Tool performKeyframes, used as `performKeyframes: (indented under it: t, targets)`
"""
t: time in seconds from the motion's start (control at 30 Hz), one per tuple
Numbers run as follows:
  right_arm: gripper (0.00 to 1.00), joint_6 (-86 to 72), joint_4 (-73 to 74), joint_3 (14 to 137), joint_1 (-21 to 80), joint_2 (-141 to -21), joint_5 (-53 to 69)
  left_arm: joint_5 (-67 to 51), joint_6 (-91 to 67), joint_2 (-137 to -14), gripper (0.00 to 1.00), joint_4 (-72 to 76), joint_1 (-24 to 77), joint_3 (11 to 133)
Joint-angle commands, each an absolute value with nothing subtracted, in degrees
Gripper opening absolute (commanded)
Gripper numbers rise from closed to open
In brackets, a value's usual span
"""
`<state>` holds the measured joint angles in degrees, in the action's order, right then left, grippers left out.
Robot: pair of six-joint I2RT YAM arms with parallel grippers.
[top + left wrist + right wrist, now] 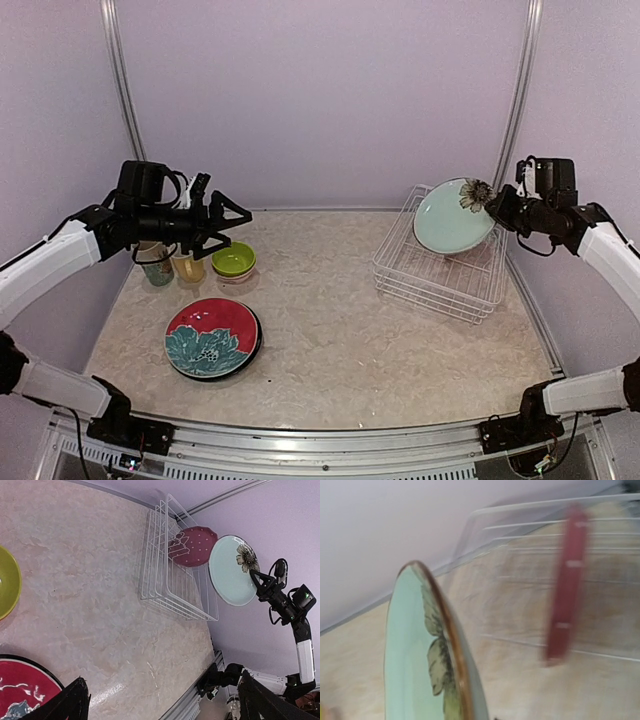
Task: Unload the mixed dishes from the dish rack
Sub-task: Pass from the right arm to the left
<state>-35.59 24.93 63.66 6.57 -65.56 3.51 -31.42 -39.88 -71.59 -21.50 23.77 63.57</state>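
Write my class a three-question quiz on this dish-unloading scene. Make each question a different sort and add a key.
1. Multiple choice: what does the right gripper hold?
A) a glass tumbler
B) a pale green plate with a dark flower at its rim
C) a wooden spoon
2. True or false: a pink dotted plate stands in the dish rack.
3. Fill in: the left gripper has its jaws ____.
Key: 1 B; 2 true; 3 open.
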Motion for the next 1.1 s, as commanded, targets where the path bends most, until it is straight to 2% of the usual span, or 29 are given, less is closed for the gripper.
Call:
performKeyframes:
  t: [0.0, 0.17, 0.37, 0.67, 0.87, 1.07]
  targets:
    - [0.0, -39.95, 7.94, 62.36, 6.45, -66.81, 17.97, -38.12, -46.28, -74.21, 0.99, -14.89, 24.9, 61.55]
    - [0.0, -44.8, -4.62, 57.21, 9.37, -69.05, 26.65, -44.55, -52.87, -77.81, 0.99, -7.3, 25.89, 59.35]
    - [0.0, -46.3, -9.08, 58.09, 18.1, -75.67, 26.04, -49.42, -58.18, -81.62, 0.99, 1.77, 28.09, 58.32]
    - [0.0, -51.39, -18.11, 61.01, 28.74, -86.36, 30.03, -50.51, -59.48, -87.01, 0.97, 3.52, 30.66, 58.18]
    - [0.0, -55.15, -24.92, 61.3, 32.51, -91.17, 31.97, -49.83, -59.92, -88.3, 0.88, 3.05, 30.67, 57.06]
    - [0.0, -57.94, -29.22, 62.74, 34.86, -94.8, 33.68, -48.96, -59.37, -88.99, 0.73, 1.57, 30.46, 56.66]
